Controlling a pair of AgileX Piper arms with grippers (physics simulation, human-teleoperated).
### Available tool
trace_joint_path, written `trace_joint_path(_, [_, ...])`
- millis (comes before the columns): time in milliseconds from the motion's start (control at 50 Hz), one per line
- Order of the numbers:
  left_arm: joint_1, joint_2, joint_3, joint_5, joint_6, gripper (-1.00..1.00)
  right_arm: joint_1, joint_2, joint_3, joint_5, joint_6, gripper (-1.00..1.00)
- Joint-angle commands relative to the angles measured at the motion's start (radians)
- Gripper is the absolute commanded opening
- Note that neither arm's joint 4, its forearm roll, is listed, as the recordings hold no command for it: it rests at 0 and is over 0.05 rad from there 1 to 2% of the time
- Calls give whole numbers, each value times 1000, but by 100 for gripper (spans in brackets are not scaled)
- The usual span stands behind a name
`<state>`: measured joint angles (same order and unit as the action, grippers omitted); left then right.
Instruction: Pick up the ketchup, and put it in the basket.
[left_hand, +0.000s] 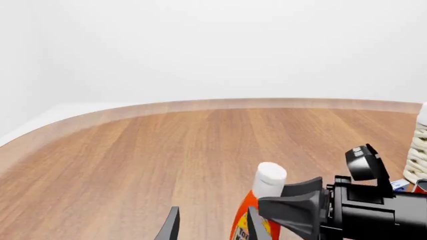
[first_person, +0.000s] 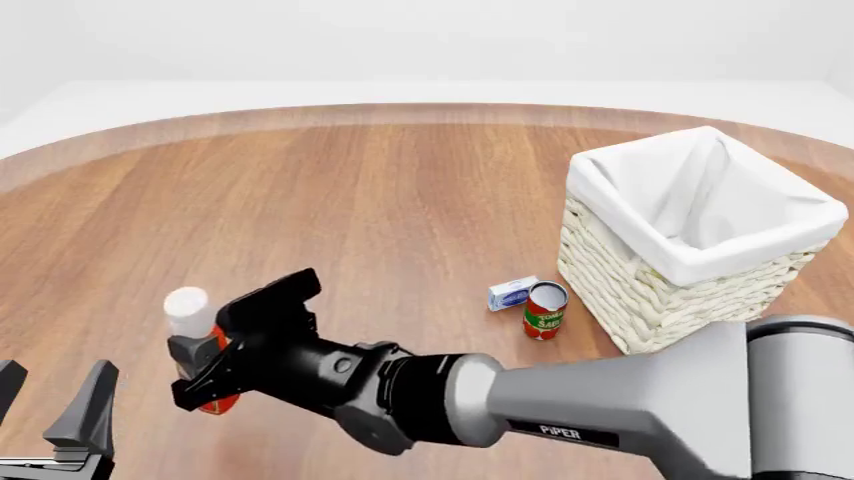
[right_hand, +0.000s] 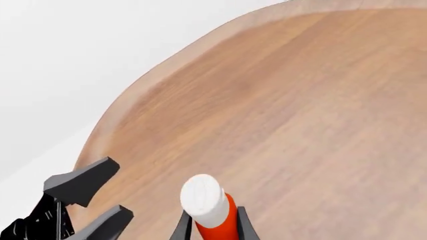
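On wood-grain tabletop (first_person: 400, 210), my right gripper (first_person: 200, 372) pinches the ketchup (first_person: 196, 335), not yet lifted toward the wicker basket (first_person: 638, 290); my left gripper (first_person: 54, 405) hangs spread.

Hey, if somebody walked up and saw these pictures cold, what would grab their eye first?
Probably the right gripper reaching across the near left of the wooden table, its fingers either side of the small red ketchup bottle with a white cap. Next, the large whitish wicker basket with a white cloth liner at the right, with a red-and-green can beside it.
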<state>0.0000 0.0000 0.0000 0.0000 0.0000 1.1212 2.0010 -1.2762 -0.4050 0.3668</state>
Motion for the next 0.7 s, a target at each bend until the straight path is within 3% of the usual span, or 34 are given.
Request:
trace_joint_path(20, [0, 0, 0, 0, 0, 100, -58, -44, -13, 3, -7, -100])
trace_joint_path(360, [0, 0, 0, 0, 0, 100, -156, -62, -60, 32, -70, -100])
trace_joint_path(520, [0, 0, 0, 0, 0, 100, -184, -83, -46, 17, -67, -100])
trace_joint_path(600, [0, 0, 0, 0, 0, 100, -224, -98, -61, 38, -106, -100])
trace_joint_path(700, [0, 0, 0, 0, 0, 100, -261, -128, -43, 8, -107, -100])
